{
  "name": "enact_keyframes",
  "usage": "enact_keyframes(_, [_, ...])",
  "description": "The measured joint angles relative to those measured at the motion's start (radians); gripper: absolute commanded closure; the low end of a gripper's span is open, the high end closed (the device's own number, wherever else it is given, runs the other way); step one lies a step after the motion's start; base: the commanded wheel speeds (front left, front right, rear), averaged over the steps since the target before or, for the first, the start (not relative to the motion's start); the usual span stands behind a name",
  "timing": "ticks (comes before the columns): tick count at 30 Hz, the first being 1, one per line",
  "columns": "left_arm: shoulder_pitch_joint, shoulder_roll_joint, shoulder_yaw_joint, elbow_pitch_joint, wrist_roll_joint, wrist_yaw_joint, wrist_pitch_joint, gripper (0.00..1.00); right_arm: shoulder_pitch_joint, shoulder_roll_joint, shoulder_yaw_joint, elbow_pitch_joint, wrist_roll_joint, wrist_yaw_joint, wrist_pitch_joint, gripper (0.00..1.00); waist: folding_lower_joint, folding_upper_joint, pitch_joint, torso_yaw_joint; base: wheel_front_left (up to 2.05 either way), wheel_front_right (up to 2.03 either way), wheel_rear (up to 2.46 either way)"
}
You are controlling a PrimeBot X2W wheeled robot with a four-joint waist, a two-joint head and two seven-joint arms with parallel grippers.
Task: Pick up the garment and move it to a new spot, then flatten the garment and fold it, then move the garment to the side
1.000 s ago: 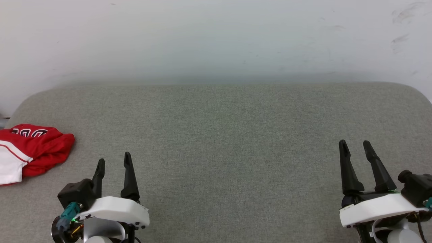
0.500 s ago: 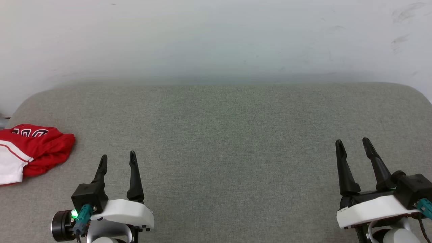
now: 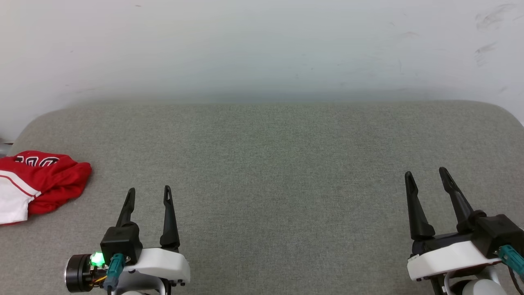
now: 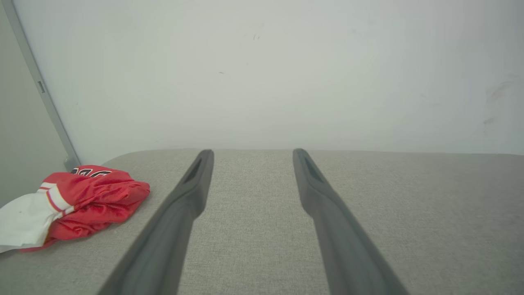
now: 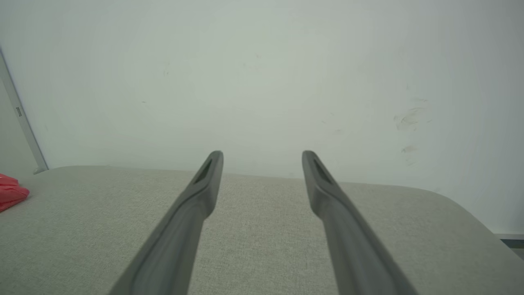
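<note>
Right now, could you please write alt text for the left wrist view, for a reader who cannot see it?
A crumpled red and white jersey lies at the left on a grey fabric surface, untouched. The left hand reaches up from the bottom edge, its two dark fingers spread apart and empty, with a white wall behind.

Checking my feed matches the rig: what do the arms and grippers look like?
Both the left gripper and right gripper have two long, black, tapering fingers with a slot near each tip, set on a white moulded shell. Each carries a black boxy block with a teal connector. A green light glows beside the left one's connector.
</note>
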Motion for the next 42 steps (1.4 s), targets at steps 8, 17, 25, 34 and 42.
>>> enact_keyframes(8, [0.008,-0.012,0.011,0.008,0.059,-0.01,-0.015,0.0,0.002,0.0,-0.007,0.009,-0.017,0.0,-0.018,0.0,0.0,0.0,-0.001,0.001,0.0,0.0,0.0])
enact_keyframes(17, [0.015,-0.022,0.026,0.009,0.127,-0.021,-0.031,0.0,0.003,0.0,-0.016,0.029,0.026,0.0,-0.034,0.0,0.0,0.0,-0.003,0.001,0.0,0.0,0.0])
enact_keyframes(25, [0.017,-0.035,0.039,0.012,0.167,-0.034,-0.04,0.0,0.004,0.0,-0.009,0.039,0.023,0.0,-0.042,0.0,0.0,0.0,-0.002,0.004,0.0,0.0,0.0])
enact_keyframes(34, [0.019,-0.047,0.056,0.026,0.168,-0.054,-0.04,0.0,0.004,0.0,-0.007,0.049,0.03,0.0,-0.042,0.0,0.0,0.0,0.0,0.008,0.0,0.0,0.0])
enact_keyframes(42, [0.02,-0.053,0.07,0.039,0.17,-0.069,-0.04,0.0,0.004,0.0,-0.003,0.061,0.034,0.0,-0.042,0.0,0.0,0.0,-0.001,0.006,0.0,0.0,0.0])
